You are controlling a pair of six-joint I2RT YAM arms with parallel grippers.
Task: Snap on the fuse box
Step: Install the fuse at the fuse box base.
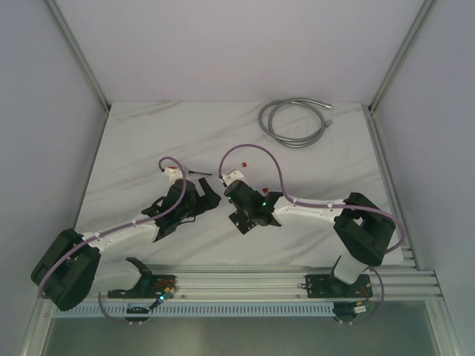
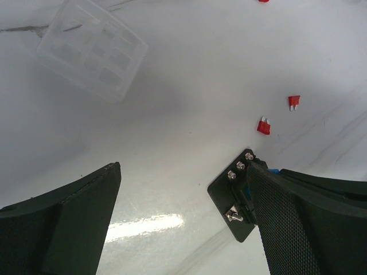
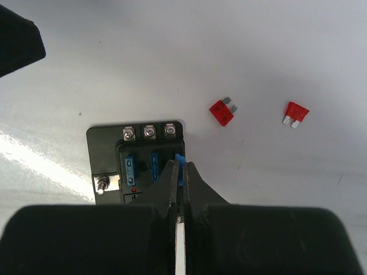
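1. The fuse box (image 3: 103,150) lies flat on the white table (image 3: 275,51), face up, in the gap between the two arms. Its screw terminals and blue fuses are exposed; no cover is fitted.
2. The right gripper (image 3: 179,167) points down at a slant at the box with its fingers brought together. The tips sit on a blue fuse (image 3: 179,157) at the right-hand slot. Whether the fuse is pinched or only pressed down cannot be told. This pose probably serves to seat the fuse level with the others.
3. The left gripper (image 2: 184,172) hovers low over the table with its fingers fully apart and nothing between them. The box lies just at one finger (image 2: 298,223).
4. A clear cover (image 2: 92,48) rests on the table, well apart from the box, ahead of the left gripper. It is judged to be the part that snaps on. The wide stance of the left gripper suits picking up so broad a piece.
5. One red fuse (image 3: 222,112) lies loose just beside the box, and a second red fuse (image 3: 295,114) lies farther out. Neither occupies a slot.
6. Caution: a fuse standing proud may prevent the cover from latching.
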